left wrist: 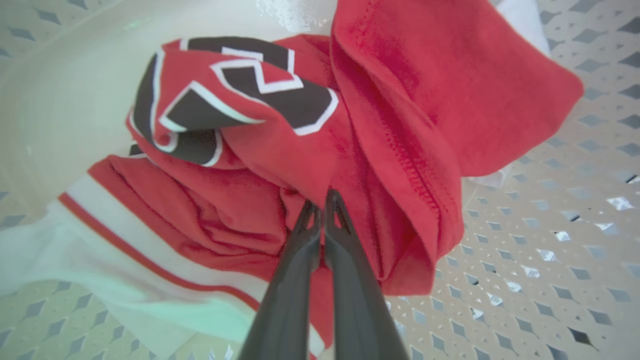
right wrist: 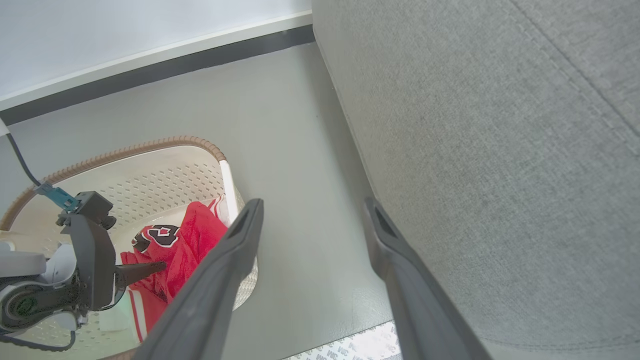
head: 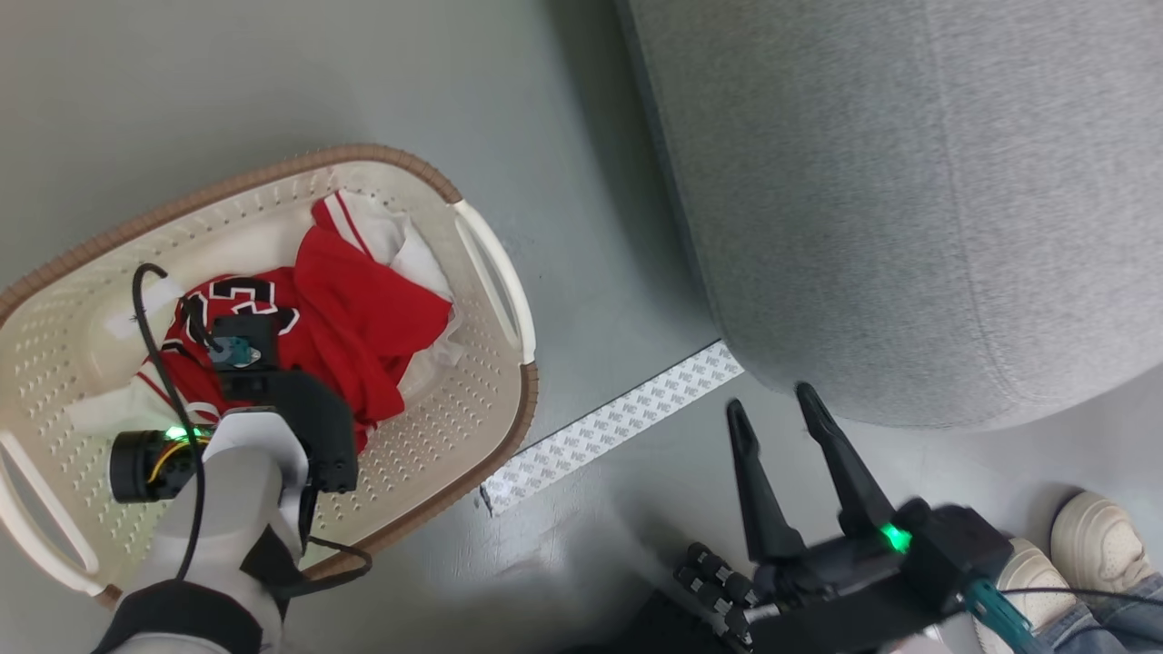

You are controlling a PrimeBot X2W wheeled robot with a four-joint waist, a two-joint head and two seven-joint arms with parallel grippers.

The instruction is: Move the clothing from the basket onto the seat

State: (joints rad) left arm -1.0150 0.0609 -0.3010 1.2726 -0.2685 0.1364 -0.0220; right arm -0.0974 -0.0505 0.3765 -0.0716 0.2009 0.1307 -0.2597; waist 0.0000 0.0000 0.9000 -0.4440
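The basket (head: pixel 273 173) stands on the floor at the left, holding the clothing (head: pixel 363 309) in a heap. In the left wrist view a red jersey (left wrist: pixel 225 100) with black-white numbers lies beside a plain red top (left wrist: pixel 440 90). My left gripper (left wrist: pixel 321 200) reaches down into the basket, shut on a bunched fold of the red clothing. From the right wrist view the left gripper (right wrist: pixel 150 270) points into the red heap (right wrist: pixel 195 240). The seat (head: pixel 909 182) fills the upper right. My right gripper (head: pixel 770 400) stands open just below its rounded edge, holding nothing.
A strip of white printed tape (head: pixel 618 422) lies on the grey floor between basket and seat. A person's pale shoes (head: pixel 1090 536) stand at the lower right beside my right arm. A wall with a dark baseboard (right wrist: pixel 150 65) runs behind the basket (right wrist: pixel 125 150).
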